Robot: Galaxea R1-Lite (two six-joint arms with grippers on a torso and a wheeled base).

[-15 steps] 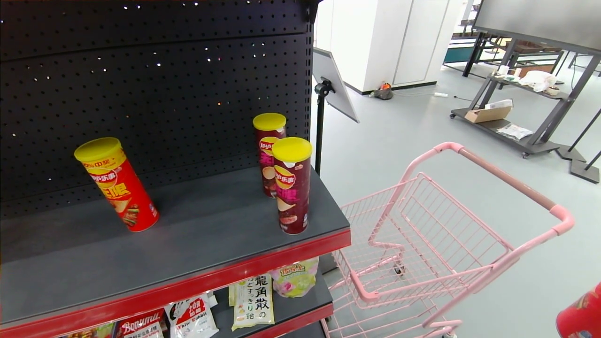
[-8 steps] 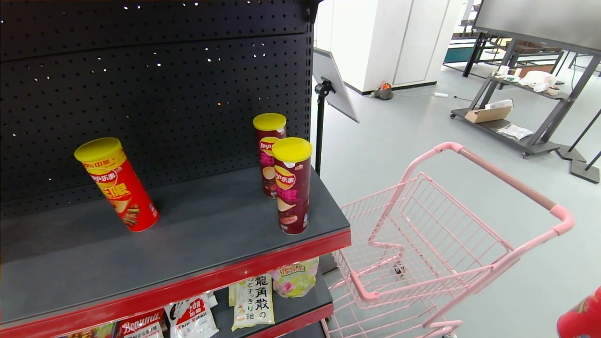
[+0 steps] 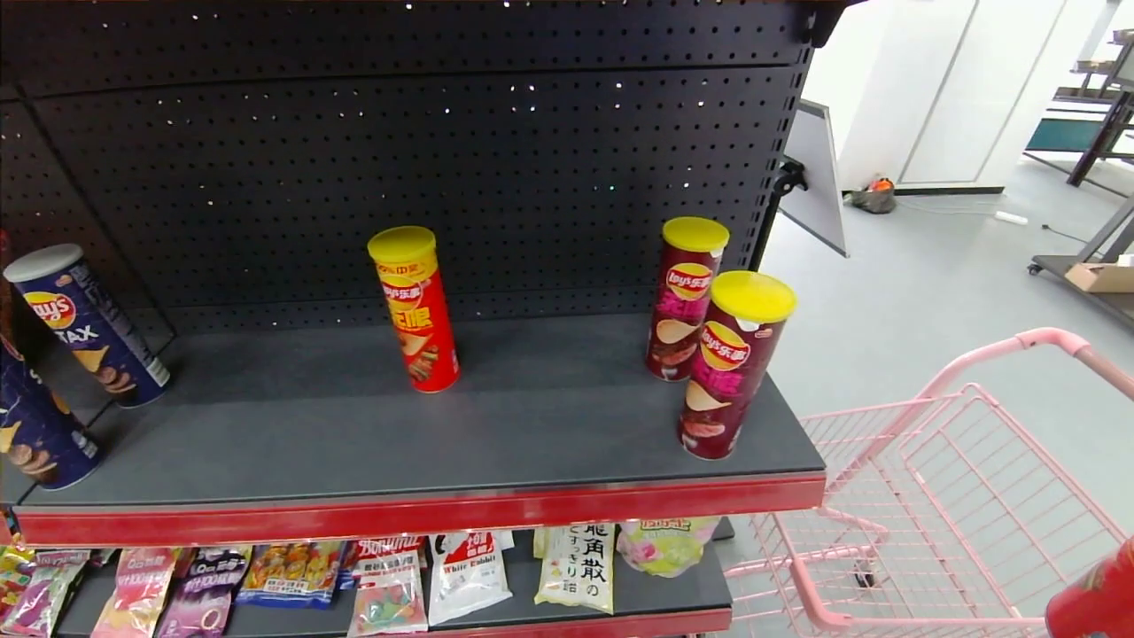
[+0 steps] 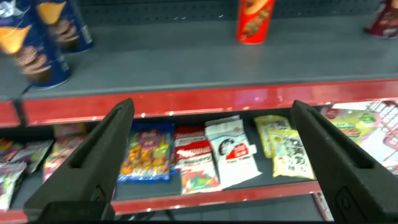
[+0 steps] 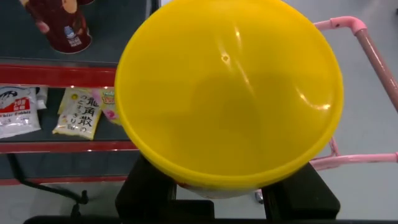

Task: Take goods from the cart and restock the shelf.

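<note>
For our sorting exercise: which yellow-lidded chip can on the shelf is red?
The chip can standing alone mid-shelf; the rear right can and front right can are maroon.

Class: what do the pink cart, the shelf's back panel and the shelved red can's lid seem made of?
Pink cart: probably coated metal wire, thin gridded rods. Back panel: likely matte painted sheet metal, punched holes. Red can's lid: seemingly smooth yellow plastic.

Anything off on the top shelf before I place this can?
Nothing toppled or spilled; the blue cans, red can and back maroon can all stand upright. One note: the front maroon can sits close to the shelf's front edge near its right end, so the held can might knock it.
</note>
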